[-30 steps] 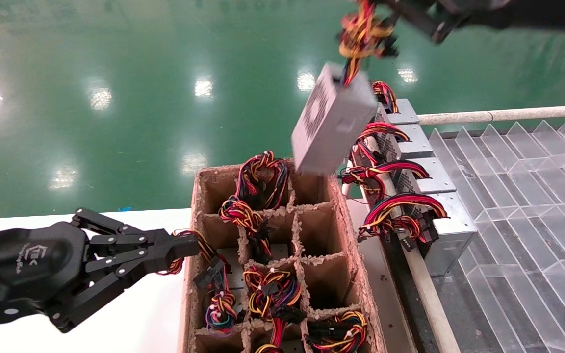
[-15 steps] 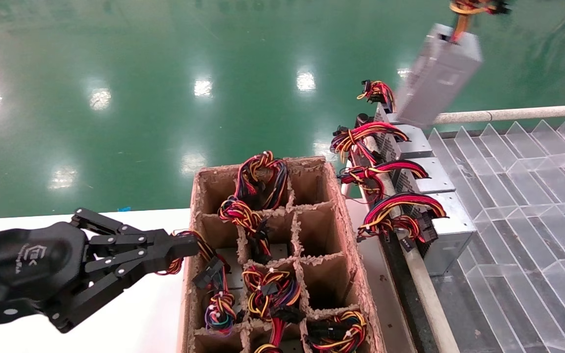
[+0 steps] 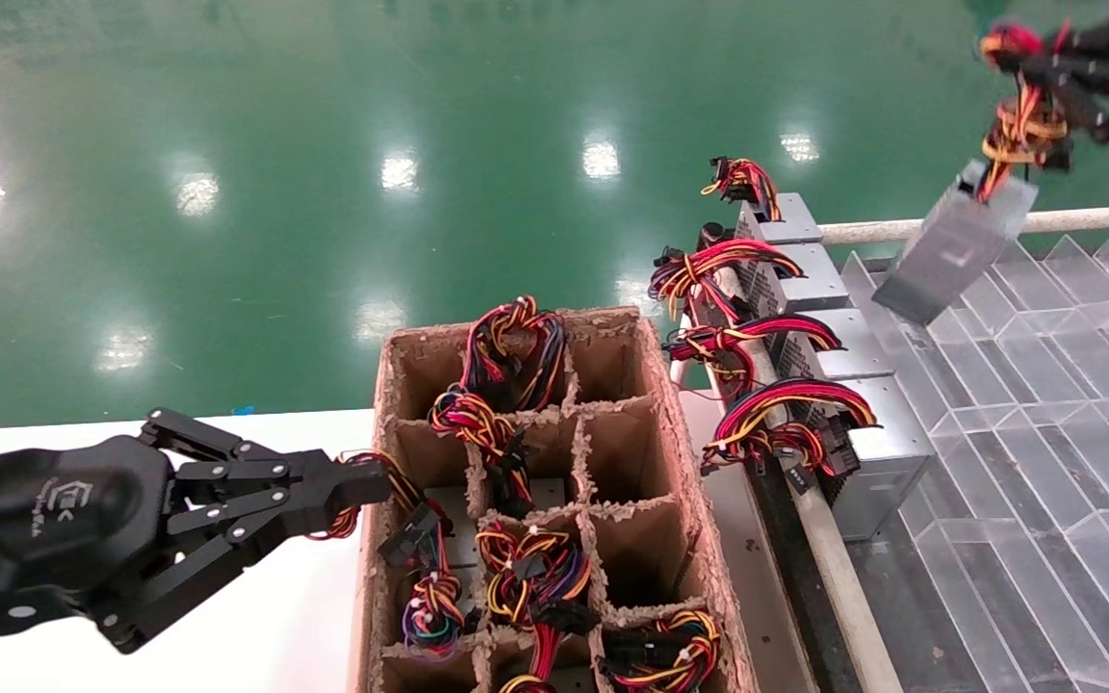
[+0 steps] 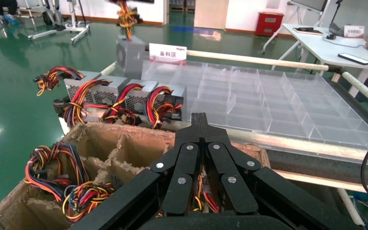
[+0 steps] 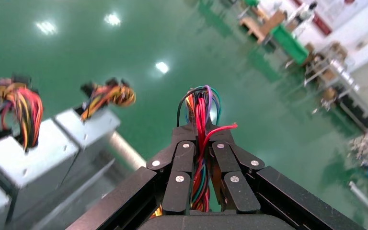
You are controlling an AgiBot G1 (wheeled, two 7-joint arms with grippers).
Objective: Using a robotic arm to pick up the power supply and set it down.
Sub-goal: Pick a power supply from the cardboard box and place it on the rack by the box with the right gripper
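Fingers (image 5: 220, 143) of the right gripper (image 3: 1060, 72) are clamped on the wire bundle (image 5: 200, 143) of the power supply (image 3: 954, 245), which hangs tilted from those wires in the air at the upper right of the head view, above the far end of the clear plastic divider tray (image 3: 1045, 404). Just to its left, four more grey supplies (image 3: 829, 327) stand in a row along the tray's edge, their red and yellow cables (image 3: 766, 423) drooping toward the cardboard crate (image 3: 689, 481). Several of the crate's cells hold further wire bundles (image 3: 511, 356), while some cells on its right side show bare cardboard. The left gripper (image 3: 362, 486) is held high over the white worktop (image 3: 275, 626), its fingers closed together at the crate's left wall, touching the wires there. Green floor (image 3: 323, 144) lies beyond.
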